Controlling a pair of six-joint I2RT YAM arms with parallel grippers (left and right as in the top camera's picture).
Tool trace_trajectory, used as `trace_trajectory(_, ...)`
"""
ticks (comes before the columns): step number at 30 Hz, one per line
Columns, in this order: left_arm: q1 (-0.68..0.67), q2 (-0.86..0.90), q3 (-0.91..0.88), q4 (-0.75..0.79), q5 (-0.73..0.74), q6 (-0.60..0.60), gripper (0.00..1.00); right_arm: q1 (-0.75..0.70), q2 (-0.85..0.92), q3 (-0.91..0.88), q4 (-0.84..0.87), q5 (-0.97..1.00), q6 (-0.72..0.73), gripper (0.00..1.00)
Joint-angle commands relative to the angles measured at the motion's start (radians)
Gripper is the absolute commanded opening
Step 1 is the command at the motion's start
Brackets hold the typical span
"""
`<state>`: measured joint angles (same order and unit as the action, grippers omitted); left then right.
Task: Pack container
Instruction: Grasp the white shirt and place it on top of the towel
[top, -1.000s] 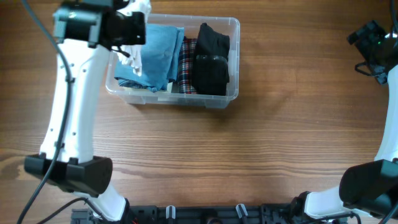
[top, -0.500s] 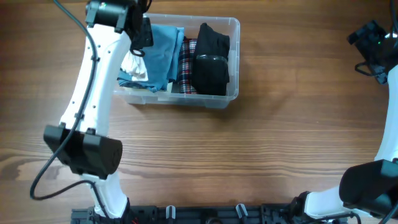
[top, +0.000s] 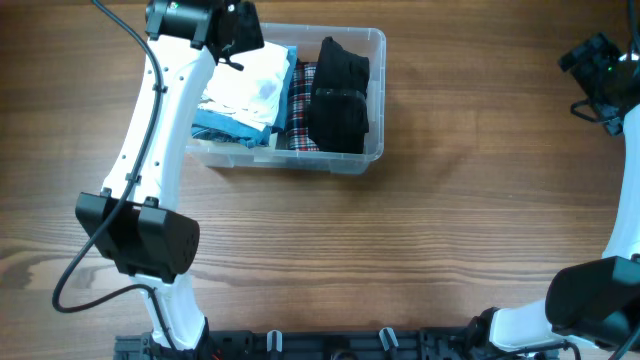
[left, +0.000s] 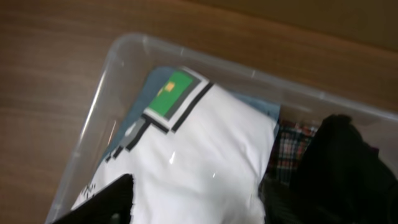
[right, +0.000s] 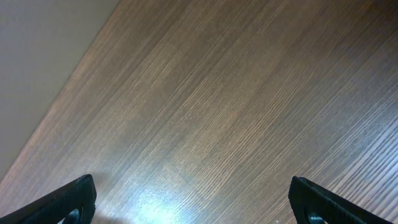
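The container (top: 300, 162) is a clear bin at the back left of the table; its rim (left: 124, 46) shows in the left wrist view. Inside, a white cloth (top: 250, 85) with a green patch (left: 171, 93) lies on top of a blue cloth (top: 225, 125). A plaid cloth (top: 297, 100) and a black cloth (top: 338, 95) fill the right side. My left gripper (top: 240, 35) hovers over the bin's back left corner, open, just above the white cloth (left: 211, 149). Far to the right, my right gripper (top: 600, 65) is open above bare wood.
The wooden table (top: 430, 240) stretches in front of and to the right of the bin. My left arm (top: 150, 160) reaches along the bin's left side. The right wrist view shows only wood between the fingers (right: 74, 196).
My left gripper swung from the bin's left side over its back corner and opened. The white cloth it carried now lies spread on the blue cloth. The right arm stayed still.
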<state>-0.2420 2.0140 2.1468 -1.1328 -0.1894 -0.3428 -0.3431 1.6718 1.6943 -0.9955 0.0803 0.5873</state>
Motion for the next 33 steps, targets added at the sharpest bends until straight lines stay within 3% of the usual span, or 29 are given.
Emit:
trace_trajectory(1, 0.002, -0.013, 0.021, -0.101, 0.025, -0.002, 0.42, 0.003, 0.007, -0.002, 0.0, 0.017, 0.018, 1.0)
trace_trajectory(4, 0.002, -0.006, 0.011, -0.206, 0.085, -0.003, 0.15, 0.003, 0.007, -0.002, 0.0, 0.017, 0.018, 1.0)
trace_trajectory(6, 0.002, 0.008, -0.008, -0.259, 0.15, -0.003, 0.1, 0.003, 0.007, -0.002, 0.0, 0.017, 0.018, 1.0)
trace_trajectory(10, 0.002, 0.04, -0.102, -0.242, 0.171, -0.007, 0.07, 0.003, 0.007, -0.002, 0.0, 0.017, 0.017, 1.0)
trace_trajectory(17, 0.002, 0.065, -0.405, 0.047, 0.201, -0.032, 0.04, 0.003, 0.007, -0.002, 0.0, 0.017, 0.018, 1.0)
trace_trajectory(23, 0.002, 0.023, -0.364, 0.068, 0.2, -0.02, 0.04, 0.003, 0.007, -0.002, 0.0, 0.017, 0.017, 1.0)
trace_trajectory(25, 0.002, -0.013, -0.318, 0.063, 0.199, -0.002, 0.08, 0.003, 0.007, -0.002, 0.0, 0.017, 0.017, 1.0)
trace_trajectory(28, 0.002, -0.108, -0.24, 0.051, 0.197, 0.026, 0.27, 0.003, 0.007, -0.002, 0.0, 0.017, 0.018, 1.0)
trace_trajectory(30, 0.002, -0.189, -0.214, 0.032, 0.197, 0.051, 0.49, 0.003, 0.007, -0.002, 0.0, 0.017, 0.018, 1.0)
trace_trajectory(31, 0.002, -0.233, -0.212, 0.022, 0.196, 0.052, 0.65, 0.003, 0.007, -0.002, 0.0, 0.017, 0.018, 1.0)
trace_trajectory(33, 0.002, -0.335, -0.212, -0.001, 0.197, 0.082, 0.8, 0.003, 0.007, -0.002, 0.0, 0.017, 0.017, 1.0)
